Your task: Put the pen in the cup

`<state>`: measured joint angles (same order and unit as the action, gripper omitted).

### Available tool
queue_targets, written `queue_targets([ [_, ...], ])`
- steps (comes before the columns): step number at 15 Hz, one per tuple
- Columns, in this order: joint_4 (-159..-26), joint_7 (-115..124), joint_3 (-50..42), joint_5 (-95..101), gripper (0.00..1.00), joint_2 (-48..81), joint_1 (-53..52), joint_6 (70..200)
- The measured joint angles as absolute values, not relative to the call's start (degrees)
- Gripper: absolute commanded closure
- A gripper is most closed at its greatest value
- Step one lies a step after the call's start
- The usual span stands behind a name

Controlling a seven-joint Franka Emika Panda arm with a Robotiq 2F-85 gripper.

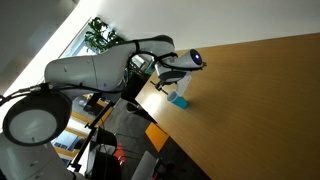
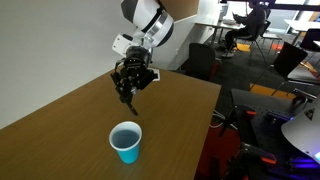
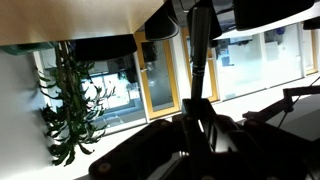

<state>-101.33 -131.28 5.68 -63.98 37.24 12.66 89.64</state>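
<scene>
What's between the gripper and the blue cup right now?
Only bare tabletop, seen in an exterior view. The gripper, holding the pen, hangs above it beyond the cup.

matt wooden table (image 2: pixel 60 130); smooth plastic cup (image 2: pixel 126 152)

Wooden table (image 2: pixel 70 130), leafy plant (image 3: pixel 68 100), chairs (image 2: pixel 200 62)

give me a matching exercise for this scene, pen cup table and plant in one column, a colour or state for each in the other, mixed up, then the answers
Column one:
1. pen
2. cup
3. table
4. plant

Column two:
a. green and leafy
b. dark, clamped in the jaws, off the table
c. light blue, standing open side up
d. brown wood

Pairs: 1-b, 2-c, 3-d, 4-a
</scene>
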Motion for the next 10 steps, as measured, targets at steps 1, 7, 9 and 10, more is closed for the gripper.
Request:
queue_targets([
  [1, -101.09, -132.32, 5.54, -63.98, 0.97, 37.61, 12.49, 88.67],
  [7, -100.15, -137.85, 4.60, -63.88, 0.97, 40.09, 11.25, 85.30],
  [9, -99.86, -138.97, 4.55, -63.83, 0.97, 40.95, 10.89, 85.12],
  [10, -99.71, -139.45, 4.50, -63.83, 0.97, 41.33, 10.63, 85.12],
])
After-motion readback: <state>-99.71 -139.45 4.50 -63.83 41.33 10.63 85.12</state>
